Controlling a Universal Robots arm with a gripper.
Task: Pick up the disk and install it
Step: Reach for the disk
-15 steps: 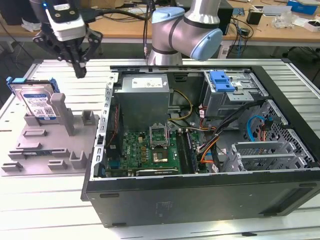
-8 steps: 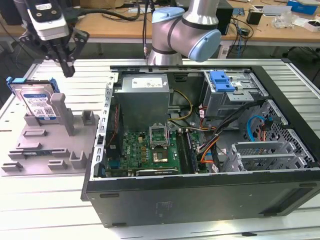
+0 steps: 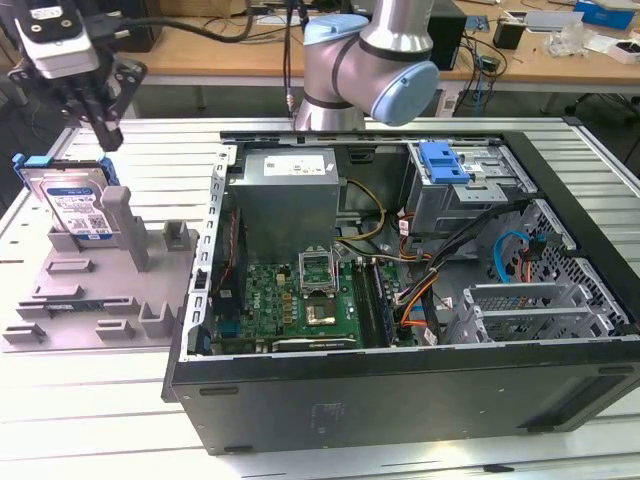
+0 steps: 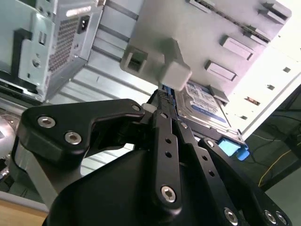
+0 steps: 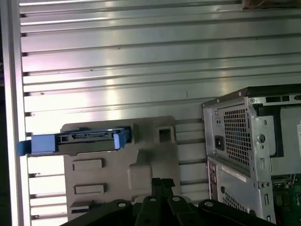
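The gripper hangs with its fingers pointing down and drawn narrow, almost together, with nothing between them. In the first wrist view the two fingertips sit side by side with barely a gap.

Just below and beside the fingertips is the disk. It leans upright in its blue carrier frame on the grey holder, resting against one of the holder's posts. The tool is near the disk but apart from it, so I judge that the pick-up is not yet made.

Well away from the tool stands the open computer case. Its grey drive cage, topped by a blue bracket, has no disk in it, so the install is not yet done either.
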